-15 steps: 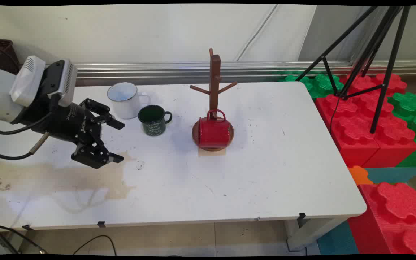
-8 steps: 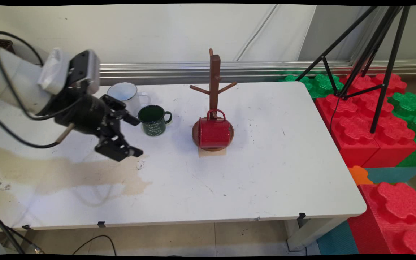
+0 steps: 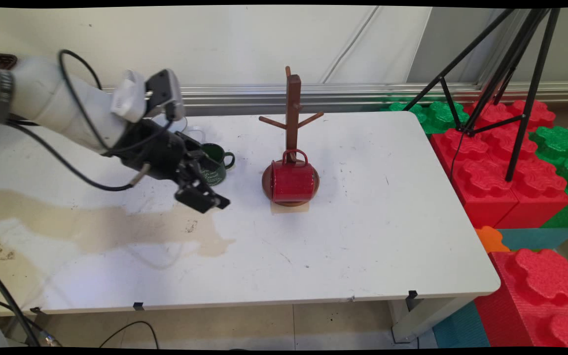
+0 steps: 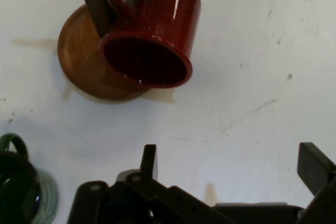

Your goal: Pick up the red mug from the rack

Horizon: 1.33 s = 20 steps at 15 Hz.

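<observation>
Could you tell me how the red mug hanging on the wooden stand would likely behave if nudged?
The red mug hangs by its handle from a peg, so it would probably swing. Its glossy surface looks slippery. The wooden stand is tall and narrow, so it might tip.

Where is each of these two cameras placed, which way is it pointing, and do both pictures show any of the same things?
Main view: fixed above the table's near side, looking down across the white table to the wall; shows the white arm and its open pincer.
Hand view: rides on the hand, looking along the pincer down at the tabletop; only the black linkage and fingers show.
Shared: the red mug hanging on the wooden mug tree, and the dark green mug.
</observation>
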{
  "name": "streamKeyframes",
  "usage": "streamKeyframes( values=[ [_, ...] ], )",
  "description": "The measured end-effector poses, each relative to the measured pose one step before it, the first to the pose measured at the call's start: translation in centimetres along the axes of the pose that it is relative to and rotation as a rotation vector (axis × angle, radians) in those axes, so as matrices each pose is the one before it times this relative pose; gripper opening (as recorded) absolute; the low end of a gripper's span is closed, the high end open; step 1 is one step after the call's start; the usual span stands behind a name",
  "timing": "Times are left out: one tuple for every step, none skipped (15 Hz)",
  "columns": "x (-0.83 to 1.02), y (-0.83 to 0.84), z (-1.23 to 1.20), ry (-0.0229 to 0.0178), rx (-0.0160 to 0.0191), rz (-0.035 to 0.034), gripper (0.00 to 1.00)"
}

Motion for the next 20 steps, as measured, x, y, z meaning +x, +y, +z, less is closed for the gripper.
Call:
streamKeyframes(
  values=[
    [0.232,-0.035,0.9,0.00369,-0.00293,-0.02325,1.0],
    [0.133,0.054,0.666,0.00342,-0.00432,-0.01233,1.0],
    [0.143,0.059,0.646,0.0042,-0.00465,-0.00889,1.0],
    [0.188,0.053,0.759,0.00661,-0.00497,-0.00539,1.0],
    [0.153,0.031,0.719,0.00847,-0.00145,-0.00877,1.0],
    [0.126,0.014,0.599,0.00808,-0.00017,-0.00995,1.0],
    [0.084,-0.005,0.391,0.00623,0.00068,-0.00949,1.0],
    [0.107,0.002,0.563,0.00868,0.00126,-0.01505,1.0],
    [0.091,-0.014,0.628,0.00956,0.00271,-0.02129,1.0],
    [0.03,-0.044,0.611,0.00703,0.00362,-0.02104,1.0],
    [-0.01,-0.046,0.493,0.00432,0.00289,-0.0184,1.0],
    [-0.076,-0.066,0.548,0.00277,0.0025,-0.02167,1.0],
    [-0.114,-0.049,0.527,0.00214,0.00077,-0.0197,1.0],
    [-0.122,-0.029,0.451,0.00118,-0.00054,-0.01625,1.0],
    [-0.066,-0.015,0.28,0.00094,-0.0005,-0.01003,1.0],
    [-0.112,-0.007,0.498,0.00358,-0.00069,-0.01871,1.0],
    [-0.069,0.004,0.413,0.00631,-0.0003,-0.0179,1.0],
    [-0.035,0.023,0.49,0.00925,-0.00021,-0.02208,1.0],
    [-0.024,0.022,0.405,0.00757,0.00015,-0.01939,1.0],
    [-0.025,0.02,0.286,0.00427,0.00027,-0.01368,1.0]
  ],
)
